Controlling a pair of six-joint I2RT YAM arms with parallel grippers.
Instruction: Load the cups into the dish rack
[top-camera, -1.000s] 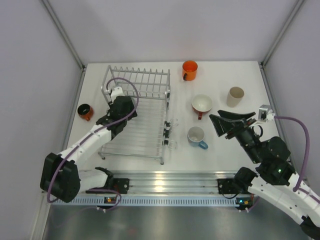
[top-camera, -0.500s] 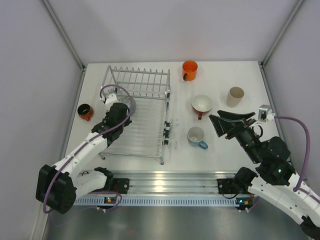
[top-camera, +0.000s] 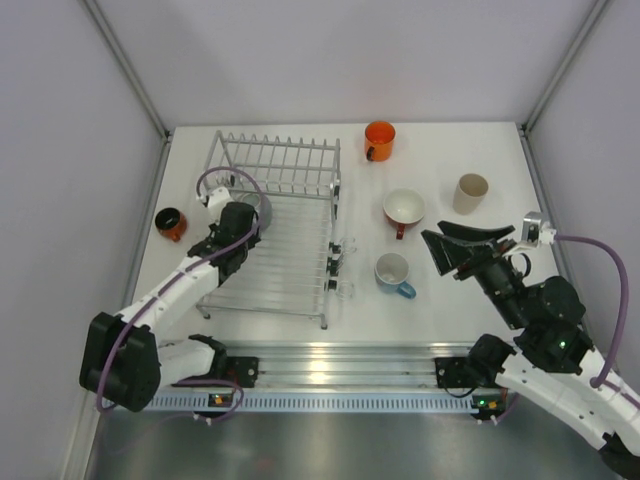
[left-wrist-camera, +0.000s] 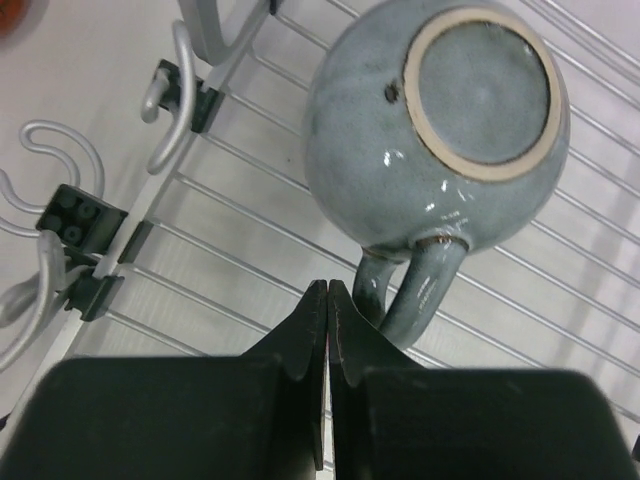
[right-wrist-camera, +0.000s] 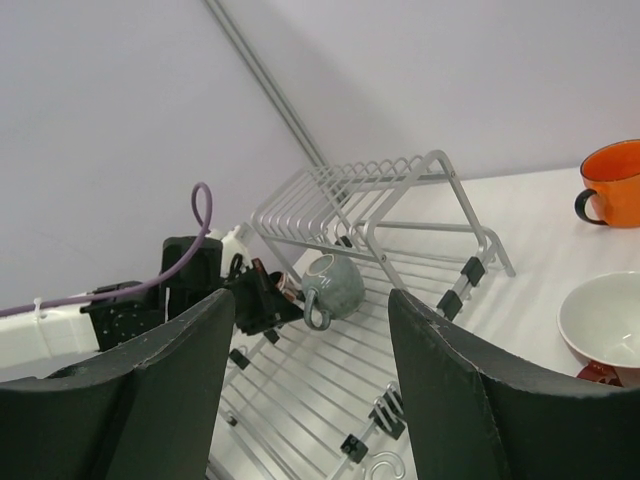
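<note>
From above, the dish rack (top-camera: 290, 262) stands on the left half of the white table (top-camera: 450, 150). A grey-blue mug (top-camera: 260, 208) sits inside it, near its far left corner. The left gripper (top-camera: 245, 217) reaches over the rack's left edge, its tip right beside that mug. The dark red-orange mug (top-camera: 170, 223) stands outside the rack, to its left. To the right of the rack are the orange mug (top-camera: 379, 140) at the far edge, the red mug (top-camera: 404, 210) with its white inside, the light blue mug (top-camera: 393, 273) nearer the arms, and the beige mug (top-camera: 470, 192) furthest right. The right gripper (top-camera: 438, 252) hangs just right of the light blue mug, fingers spread and holding nothing

The left wrist view shows the left gripper (left-wrist-camera: 327, 300) with its fingers pressed flat together, nothing between them. The grey-blue mug (left-wrist-camera: 440, 130) lies base-up on the rack's wires (left-wrist-camera: 230, 300), its handle (left-wrist-camera: 410, 300) pointing at the gripper, just right of the fingertips

In the right wrist view, the right gripper's fingers (right-wrist-camera: 170, 400) stand wide apart. Between them appear the dish rack (right-wrist-camera: 400, 235), the grey-blue mug (right-wrist-camera: 338, 285) and the left gripper (right-wrist-camera: 270, 300) next to it
</note>
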